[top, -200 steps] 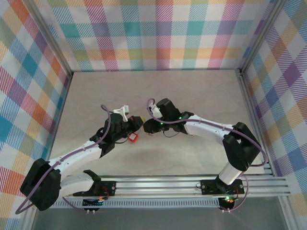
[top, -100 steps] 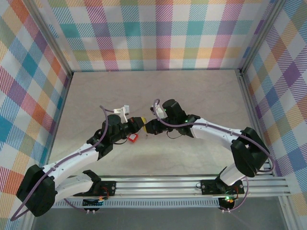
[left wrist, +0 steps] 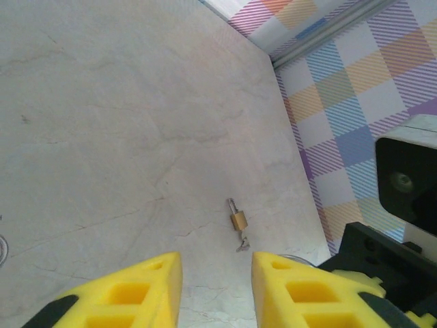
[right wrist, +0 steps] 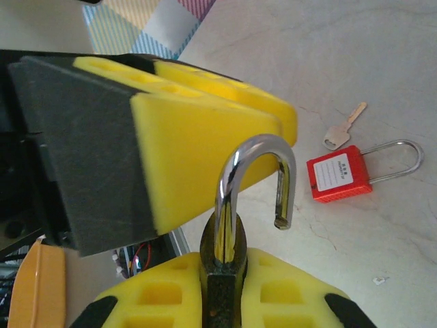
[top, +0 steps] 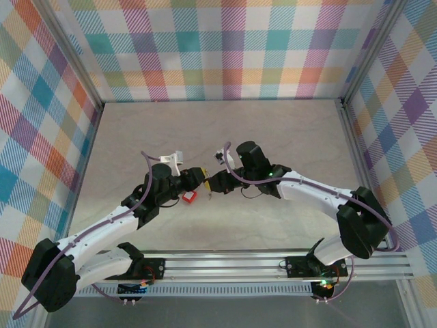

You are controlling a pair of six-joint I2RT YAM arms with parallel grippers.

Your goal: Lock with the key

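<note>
Padlock stands upright in the right claw, its dark body clamped between the two yellow fingers. Its steel shackle is swung open, the free end hanging clear above the body. The left claw sits just beside that shackle, up and to the left of the right claw. Whether its yellow pads touch the steel I cannot tell. Off to the right claw's right, a red padlock lies flat on the table, and a small silver key lies just beside it, apart from both claws.

From overhead the open shackle is too small to make out. That view instead shows the left claw and right claw meeting tip to tip, with the red padlock on the table just beside the left one, on its near side.

In the left wrist view the left claw has its fingers apart, with bare table between them and nothing held. Well ahead of them lies a small brass padlock, and a black part of the right arm sits at the claw's right
</note>
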